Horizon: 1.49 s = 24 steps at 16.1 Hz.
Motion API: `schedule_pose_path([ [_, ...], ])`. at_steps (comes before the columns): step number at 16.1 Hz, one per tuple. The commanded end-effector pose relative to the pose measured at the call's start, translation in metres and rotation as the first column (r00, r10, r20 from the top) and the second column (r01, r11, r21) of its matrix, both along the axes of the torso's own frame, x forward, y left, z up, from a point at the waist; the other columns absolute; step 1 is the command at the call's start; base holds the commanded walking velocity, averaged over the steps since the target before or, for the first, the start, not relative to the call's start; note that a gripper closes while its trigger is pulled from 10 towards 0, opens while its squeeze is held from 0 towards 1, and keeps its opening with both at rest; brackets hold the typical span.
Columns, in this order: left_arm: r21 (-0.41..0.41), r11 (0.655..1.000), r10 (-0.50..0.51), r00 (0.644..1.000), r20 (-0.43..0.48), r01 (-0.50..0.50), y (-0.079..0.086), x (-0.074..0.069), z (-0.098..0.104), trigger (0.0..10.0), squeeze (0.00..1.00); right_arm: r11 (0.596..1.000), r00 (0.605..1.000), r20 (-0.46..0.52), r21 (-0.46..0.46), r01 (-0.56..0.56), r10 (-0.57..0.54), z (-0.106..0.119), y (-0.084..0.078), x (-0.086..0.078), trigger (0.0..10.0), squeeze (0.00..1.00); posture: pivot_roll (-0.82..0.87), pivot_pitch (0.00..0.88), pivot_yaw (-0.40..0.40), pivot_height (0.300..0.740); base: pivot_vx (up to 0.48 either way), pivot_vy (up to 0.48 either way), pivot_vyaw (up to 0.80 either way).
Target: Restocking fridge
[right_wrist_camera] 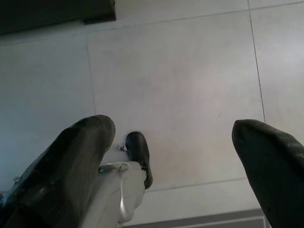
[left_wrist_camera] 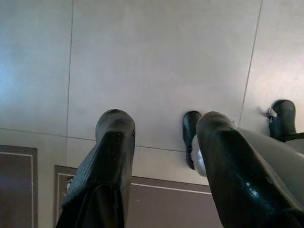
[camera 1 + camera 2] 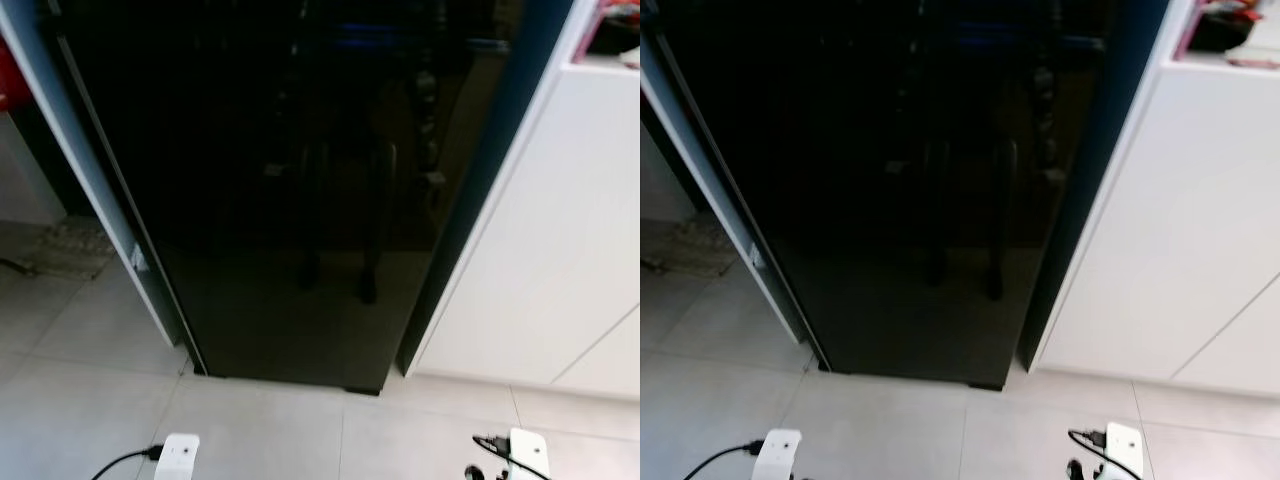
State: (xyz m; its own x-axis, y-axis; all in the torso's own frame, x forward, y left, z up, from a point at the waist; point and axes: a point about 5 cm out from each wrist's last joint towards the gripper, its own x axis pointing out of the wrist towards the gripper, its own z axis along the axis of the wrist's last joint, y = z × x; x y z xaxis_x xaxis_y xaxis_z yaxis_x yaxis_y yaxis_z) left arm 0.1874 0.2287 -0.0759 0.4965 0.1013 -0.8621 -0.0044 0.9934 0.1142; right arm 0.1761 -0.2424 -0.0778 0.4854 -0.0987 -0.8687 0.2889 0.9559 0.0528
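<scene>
Left eye view: tall glossy black fridge (image 3: pixel 300 190) stands closed ahead of us — left gripper (image 2: pixel 161 142) and right gripper (image 1: pixel 175 142) hang apart from it, parted, empty, over pale floor tiles (image 2: pixel 156 61).

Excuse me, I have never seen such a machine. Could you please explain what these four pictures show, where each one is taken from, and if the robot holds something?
It is a walking humanoid robot. The two upper pictures come from cameras in its head, looking down at a glossy black fridge, closed, with a white cabinet beside it and a grey tiled floor. The two lower pictures come from cameras on its wrists, pointing at the floor. The left claw and right claw each have two black fingers, spread apart. Both hold nothing.
</scene>
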Motion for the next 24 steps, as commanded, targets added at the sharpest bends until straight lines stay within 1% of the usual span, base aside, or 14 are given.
schedule_pose_path([
  [1,-0.002,1.0,0.005,1.0,-0.014,-0.005,0.0008,-0.0024,-0.0011,10.0,0.0,1.0,1.0,-0.001,-0.001,0.004,-0.004,-0.0004,0.0006,-0.0005,10.0,0.0,0.02,0.0,-0.039,0.74,0.0,0.349,0.0],
  [8,0.001,1.0,-0.003,1.0,-0.018,0.003,0.0014,-0.0037,-0.0016,10.0,0.0,1.0,1.0,0.005,0.009,0.023,-0.023,-0.0012,0.0015,-0.0016,10.0,0.0,0.02,0.0,-0.034,0.74,0.0,0.359,0.0],
  [12,0.002,1.0,-0.008,1.0,-0.02,0.008,0.0017,-0.0042,-0.0017,10.0,0.0,1.0,1.0,0.008,0.006,0.015,-0.016,-0.0012,0.0016,-0.0017,10.0,0.0,0.02,0.0,-0.031,0.74,0.0,0.364,-0.61],
  [24,0.0,1.0,0.003,1.0,-0.019,-0.003,0.0018,-0.0026,-0.001,10.0,0.0,1.0,1.0,0.017,0.017,0.018,-0.018,-0.0002,0.0019,0.0004,10.0,0.0,0.04,0.0,-0.026,0.74,0.0,0.362,0.0],
])
